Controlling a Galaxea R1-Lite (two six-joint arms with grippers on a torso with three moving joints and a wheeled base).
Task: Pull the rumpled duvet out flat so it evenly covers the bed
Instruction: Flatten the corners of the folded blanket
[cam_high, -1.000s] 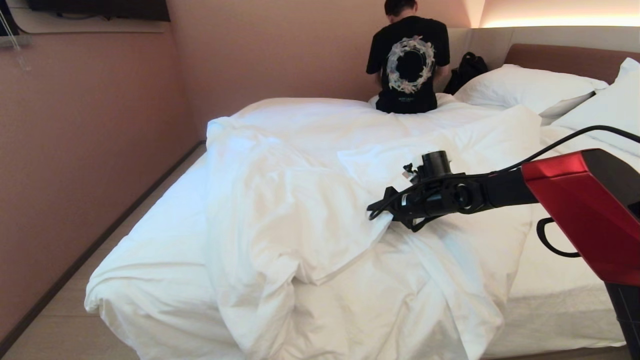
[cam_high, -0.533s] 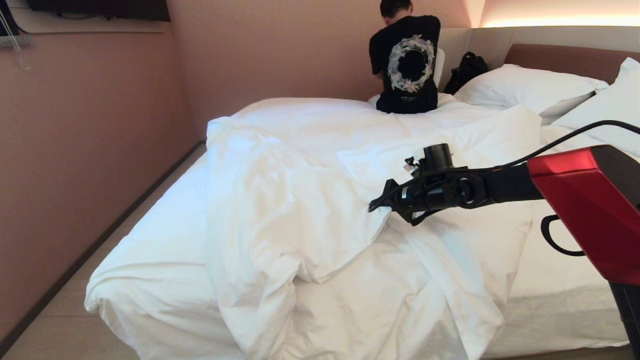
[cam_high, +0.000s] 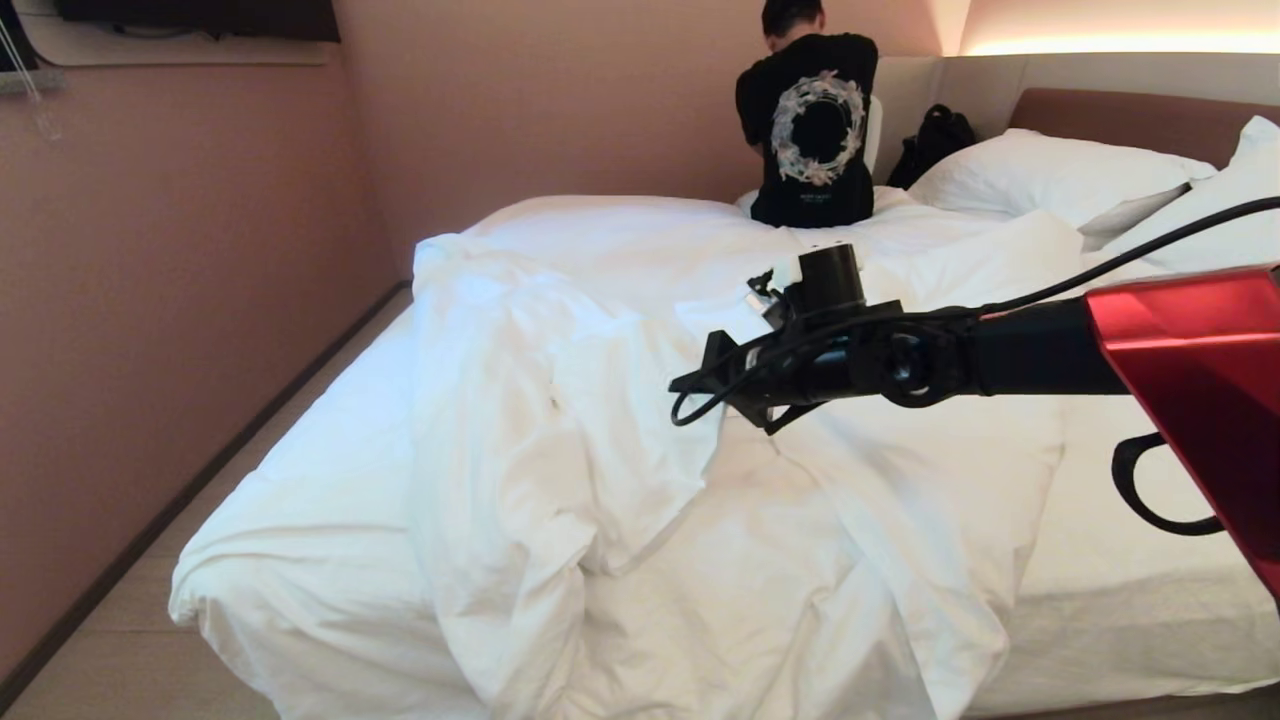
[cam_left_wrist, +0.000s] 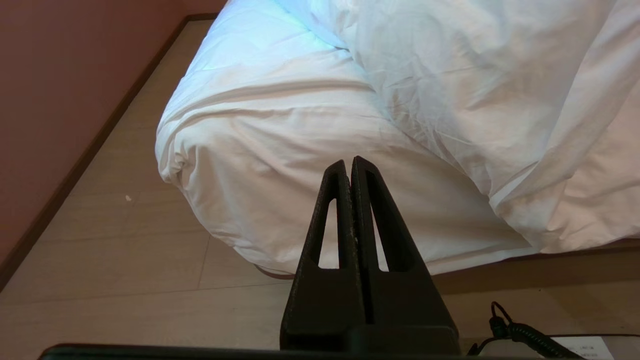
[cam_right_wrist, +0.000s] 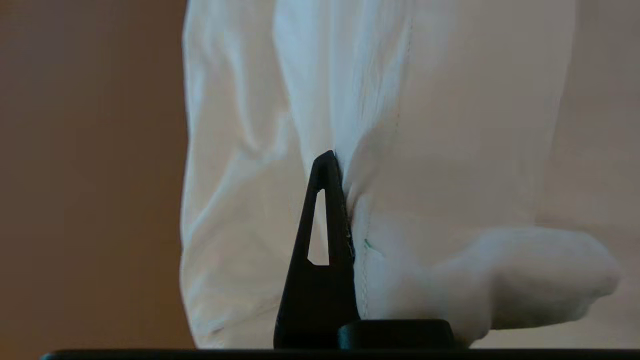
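The duvet (cam_high: 620, 430) lies bunched in thick folds across the middle and lower left of the head view, spilling over the near edge of the bed (cam_high: 1130, 610). The right gripper (cam_high: 712, 382) reaches in from the right at mid-frame — its fingers are pinched tight on a fold of the duvet, cloth draped over one finger. The left gripper (cam_left_wrist: 350, 165) hangs low by the bed's near corner, fingers pressed together, empty — a person (cam_high: 812, 125) sits at upper centre

Plain white duvet (cam_high: 560, 420), black pincer (cam_right_wrist: 345, 200)
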